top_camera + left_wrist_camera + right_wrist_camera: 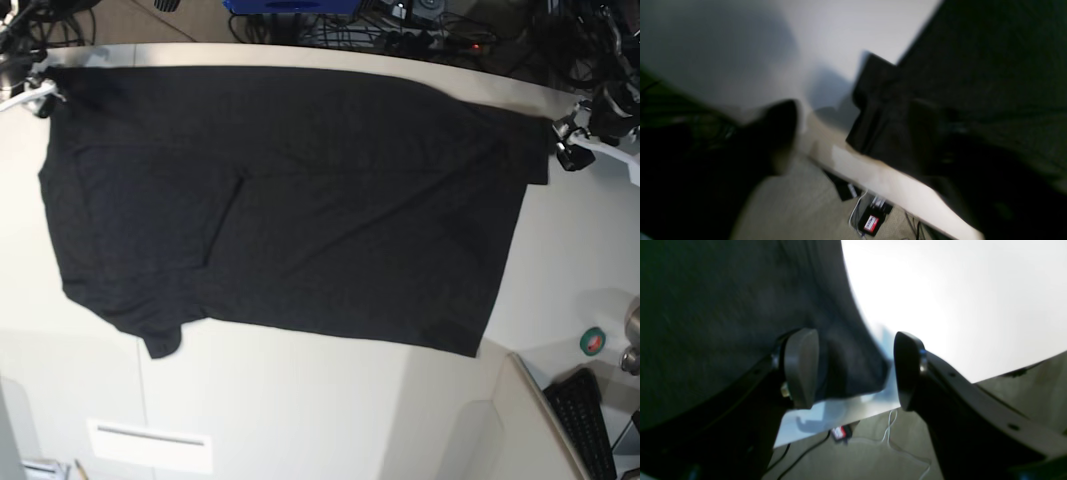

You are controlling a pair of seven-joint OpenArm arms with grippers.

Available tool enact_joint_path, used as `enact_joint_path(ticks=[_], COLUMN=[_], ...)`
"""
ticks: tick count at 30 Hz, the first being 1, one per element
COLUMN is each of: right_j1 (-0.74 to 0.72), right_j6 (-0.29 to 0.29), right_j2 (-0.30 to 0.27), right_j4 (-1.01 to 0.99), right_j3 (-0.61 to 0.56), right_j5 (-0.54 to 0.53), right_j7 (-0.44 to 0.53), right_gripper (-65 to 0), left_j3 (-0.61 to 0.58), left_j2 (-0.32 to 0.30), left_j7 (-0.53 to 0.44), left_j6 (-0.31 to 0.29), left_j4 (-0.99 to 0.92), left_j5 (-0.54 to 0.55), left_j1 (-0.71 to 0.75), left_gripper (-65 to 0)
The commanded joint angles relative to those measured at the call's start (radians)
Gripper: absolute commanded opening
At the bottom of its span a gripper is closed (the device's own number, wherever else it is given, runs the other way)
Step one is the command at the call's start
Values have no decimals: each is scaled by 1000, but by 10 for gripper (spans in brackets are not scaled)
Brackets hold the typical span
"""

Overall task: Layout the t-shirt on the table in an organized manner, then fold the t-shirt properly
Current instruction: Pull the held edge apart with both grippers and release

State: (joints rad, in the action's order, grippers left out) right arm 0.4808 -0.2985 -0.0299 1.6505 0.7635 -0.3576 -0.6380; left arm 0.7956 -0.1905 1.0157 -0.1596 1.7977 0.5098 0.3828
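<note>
The t-shirt (pixel 290 200) lies spread flat on the counter (pixel 300 410), plain black side up, reaching to the counter's far edge; one sleeve end points to the near side. Right gripper (pixel 855 370) is at the shirt's far corner, jaws apart above the cloth corner, pads not pressing it. Left gripper (pixel 570 140) is at the other far corner; left wrist view is blurred, but its jaws are apart.
</note>
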Motion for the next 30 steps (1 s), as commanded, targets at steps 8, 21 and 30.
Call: enact_joint_path(ticks=[8, 21, 30], right_j1=[-264, -692, -713], right_j6=[0, 0, 0], right_j2=[-117, -322, -315], right_j4=[-123, -810, -935], right_j3=[3, -220, -296], right_j5=[5, 7, 7], right_j7=[17, 183, 278], right_gripper=[-315, -314, -314], left_j3=[146, 221, 221], left_j2=[-23, -14, -17], left_j7=[-11, -11, -11], left_j6=[-2, -4, -4], left_j4=[35, 23, -103], left_j5=[3, 8, 8], left_j1=[-46, -37, -44], left_gripper=[-56, -640, -650])
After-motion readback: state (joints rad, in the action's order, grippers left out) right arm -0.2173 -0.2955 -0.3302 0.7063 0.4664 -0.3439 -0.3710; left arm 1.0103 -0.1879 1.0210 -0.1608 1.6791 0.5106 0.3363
